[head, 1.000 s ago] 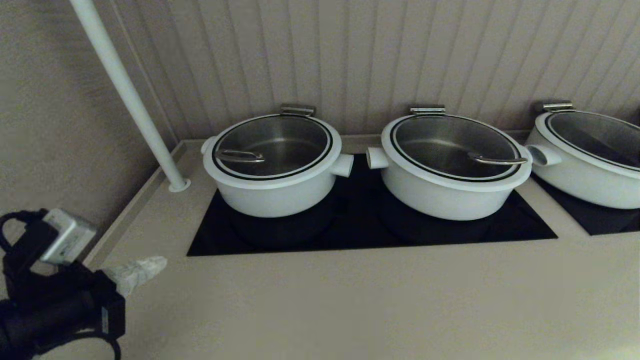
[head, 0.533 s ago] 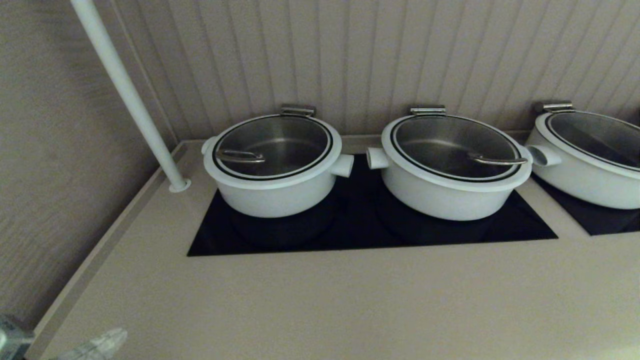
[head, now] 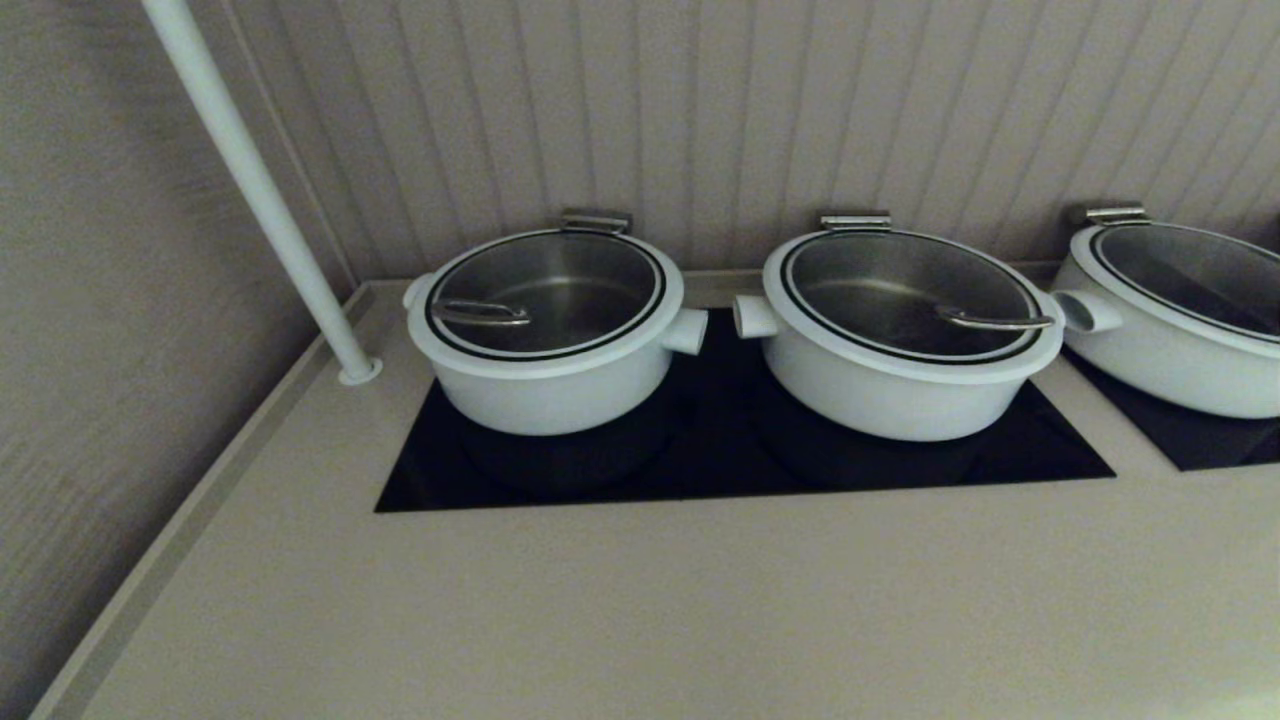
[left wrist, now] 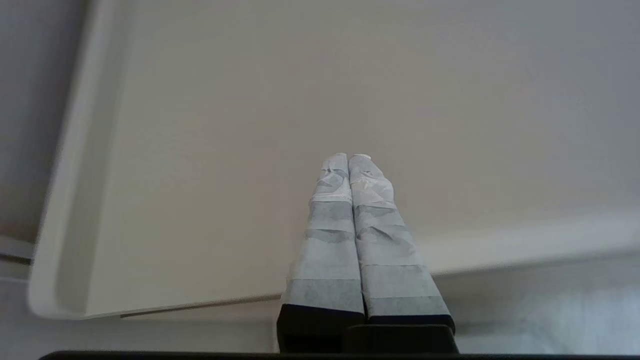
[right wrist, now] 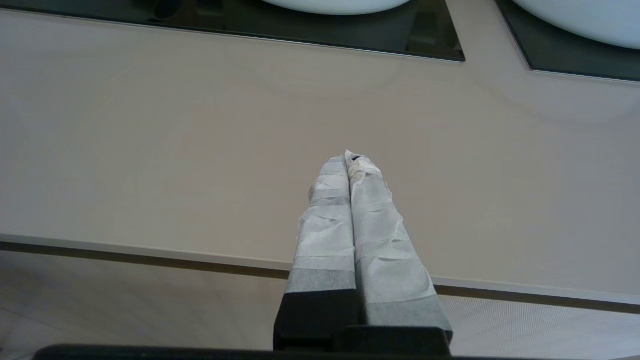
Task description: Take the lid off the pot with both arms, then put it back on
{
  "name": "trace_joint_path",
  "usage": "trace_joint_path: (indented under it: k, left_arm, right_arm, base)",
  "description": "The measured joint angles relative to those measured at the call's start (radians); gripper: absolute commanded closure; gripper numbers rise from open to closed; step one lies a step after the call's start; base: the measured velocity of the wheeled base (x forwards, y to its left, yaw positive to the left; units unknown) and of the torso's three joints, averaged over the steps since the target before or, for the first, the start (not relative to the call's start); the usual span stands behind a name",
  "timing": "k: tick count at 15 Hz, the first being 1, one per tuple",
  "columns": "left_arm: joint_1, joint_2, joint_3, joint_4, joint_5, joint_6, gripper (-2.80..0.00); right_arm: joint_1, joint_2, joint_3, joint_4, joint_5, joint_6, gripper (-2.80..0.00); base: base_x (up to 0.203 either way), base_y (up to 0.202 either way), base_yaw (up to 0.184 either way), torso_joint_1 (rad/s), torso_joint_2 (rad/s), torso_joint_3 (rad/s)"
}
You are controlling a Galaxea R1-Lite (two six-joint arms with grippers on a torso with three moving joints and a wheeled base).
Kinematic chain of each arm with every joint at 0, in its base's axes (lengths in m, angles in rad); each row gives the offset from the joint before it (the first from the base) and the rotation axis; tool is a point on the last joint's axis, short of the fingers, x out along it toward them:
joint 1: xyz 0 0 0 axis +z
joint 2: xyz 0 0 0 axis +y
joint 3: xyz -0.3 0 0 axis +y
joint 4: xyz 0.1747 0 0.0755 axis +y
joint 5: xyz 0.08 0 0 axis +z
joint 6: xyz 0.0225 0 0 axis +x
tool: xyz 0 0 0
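Observation:
Three like white pots stand in a row at the back, each with its glass lid seated. The left pot [head: 545,390] has its lid [head: 560,285] on, wire handle toward the left. The middle pot [head: 880,395] has its lid [head: 900,290] on, handle toward the right. No arm shows in the head view. My left gripper [left wrist: 349,156] is shut and empty over the counter's front left corner. My right gripper [right wrist: 347,155] is shut and empty over the counter's front edge, short of the middle pot [right wrist: 335,4].
The third pot [head: 1170,370] stands at the far right on a second black hob. The first two pots stand on a black hob [head: 720,470]. A white pole [head: 260,190] rises at the back left. The beige counter [head: 650,610] lies in front.
My left arm, seen at the lower left of the head view a second ago, has drawn back down and out of that view. The pots and lids have not moved.

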Motion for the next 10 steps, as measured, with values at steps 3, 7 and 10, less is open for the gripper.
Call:
trace_joint_path:
  k: [3,7,10]
  left_arm:
    - [0.031,-0.142,0.001,0.000,0.009,-0.022,0.00]
    - [0.043,-0.258,0.001,0.000,0.011,-0.030,0.00]
    - [0.043,-0.278,0.001,0.000,0.010,-0.031,0.00]
  right_arm:
    - [0.000,0.000,0.000,0.000,0.000,0.001,0.00]
    - [0.000,0.000,0.000,0.000,0.000,0.001,0.00]
    - [0.000,0.000,0.000,0.000,0.000,0.001,0.00]
  base:
    - [0.000,0.000,0.000,0.000,0.00,0.000]
    - [0.000,0.000,0.000,0.000,0.00,0.000]
    - [0.000,0.000,0.000,0.000,0.00,0.000]
